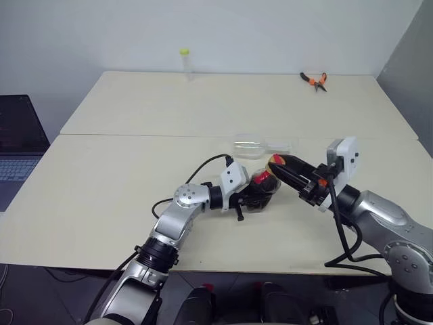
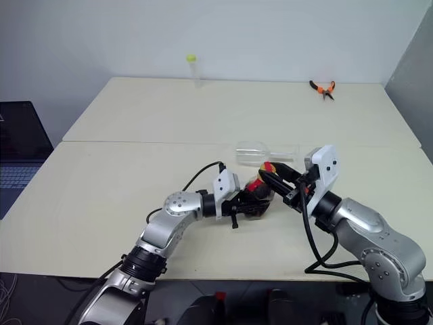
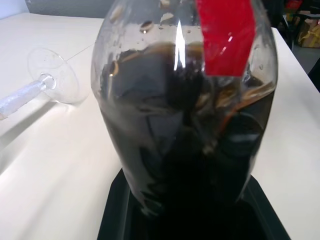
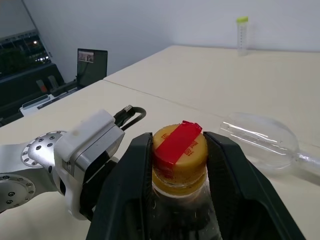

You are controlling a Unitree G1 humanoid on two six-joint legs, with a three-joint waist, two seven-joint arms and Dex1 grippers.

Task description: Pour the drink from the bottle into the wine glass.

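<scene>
Left gripper (image 1: 252, 196) clamps my cola bottle (image 1: 262, 187) above the cream table (image 1: 135, 115); right gripper (image 4: 177, 150) pinches its yellow cap (image 4: 180, 150). Wine glass (image 1: 260, 145) lies toppled just behind, before a white wall (image 1: 237, 34).

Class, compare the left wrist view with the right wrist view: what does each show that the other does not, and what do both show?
Left wrist only: the dark drink inside the bottle, and the wine glass's round foot and stem.
Right wrist only: the yellow cap between the right gripper fingers, the left gripper, a thin tube, a laptop.
Both: the bottle and the wine glass lying on its side on the table.
</scene>
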